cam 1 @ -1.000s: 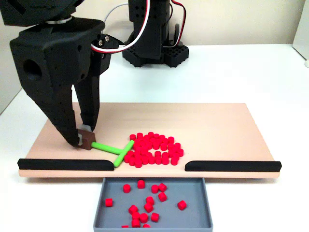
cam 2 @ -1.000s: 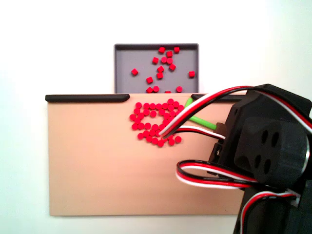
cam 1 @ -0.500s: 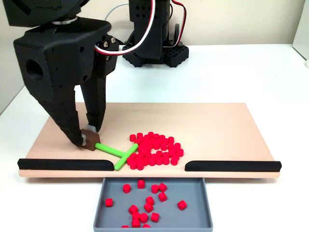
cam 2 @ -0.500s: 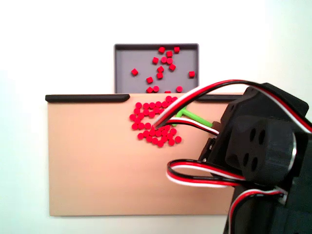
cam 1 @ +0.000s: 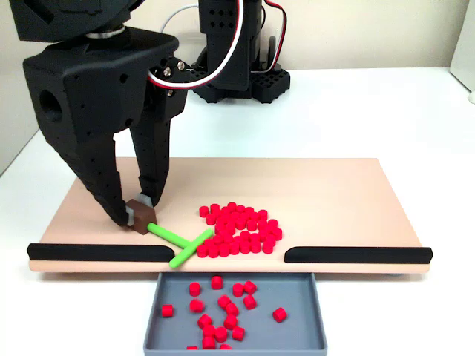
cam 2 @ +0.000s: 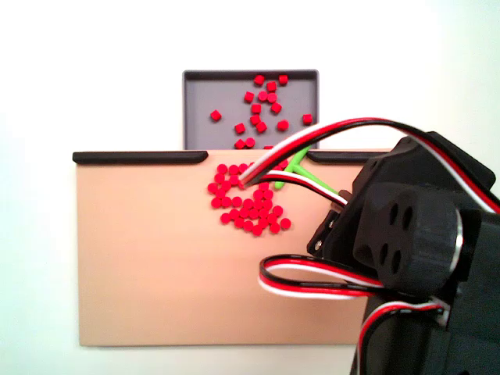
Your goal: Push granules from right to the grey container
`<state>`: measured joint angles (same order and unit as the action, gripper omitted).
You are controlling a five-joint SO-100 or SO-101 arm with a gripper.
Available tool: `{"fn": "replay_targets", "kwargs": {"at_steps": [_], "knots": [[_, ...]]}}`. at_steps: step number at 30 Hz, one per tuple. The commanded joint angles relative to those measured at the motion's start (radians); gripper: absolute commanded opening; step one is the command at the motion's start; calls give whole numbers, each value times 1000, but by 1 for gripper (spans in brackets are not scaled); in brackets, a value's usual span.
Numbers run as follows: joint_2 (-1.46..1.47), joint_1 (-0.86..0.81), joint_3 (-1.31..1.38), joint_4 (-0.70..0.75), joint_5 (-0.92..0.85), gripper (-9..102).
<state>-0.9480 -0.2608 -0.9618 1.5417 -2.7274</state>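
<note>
The gripper (cam 1: 136,213) stands near the left end of the tan board (cam 1: 334,193) in a fixed view, its two black fingers (cam 1: 104,185) clamped on a small brown block (cam 1: 141,215) that carries a green T-shaped pusher (cam 1: 180,241). The pusher lies flat on the board, its crossbar touching the left side of the heap of red granules (cam 1: 239,228), which sits beside the board's front edge at the gap between two black strips (cam 1: 100,252). Just below that gap, on the white worktop (cam 1: 371,111), is the grey container (cam 1: 152,319) with more granules scattered in it. In another fixed view from above, the arm (cam 2: 414,258) and its cables probably hide part of the heap (cam 2: 242,205), and the container (cam 2: 203,94) lies at the board's (cam 2: 156,266) far edge.
</note>
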Motion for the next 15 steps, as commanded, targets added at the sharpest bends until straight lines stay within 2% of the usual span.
{"fn": "replay_targets", "kwargs": {"at_steps": [1,15], "knots": [[-34,11,32,3,25,0],[-38,31,32,3,115,0]]}}
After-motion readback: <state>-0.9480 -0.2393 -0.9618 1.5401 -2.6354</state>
